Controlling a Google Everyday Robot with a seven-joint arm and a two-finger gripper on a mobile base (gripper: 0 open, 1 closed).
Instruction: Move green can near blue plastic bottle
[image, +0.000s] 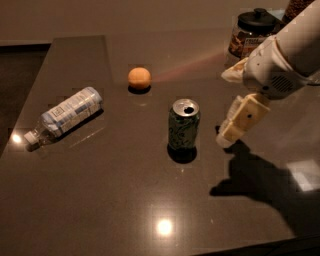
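The green can (183, 124) stands upright near the middle of the dark table (100, 200), its silver top with the opening facing up. The blue plastic bottle (67, 114) lies on its side at the left, white cap pointing toward the front left edge. My gripper (227, 107) comes in from the right on a white arm. It hangs just right of the can, a small gap apart from it. It is open and holds nothing. One cream finger (242, 119) points down toward the table beside the can.
An orange ball (139, 78) sits behind the can, toward the back of the table. A dark-lidded glass jar (251, 32) stands at the back right, behind my arm. The table's left edge runs close to the bottle's cap.
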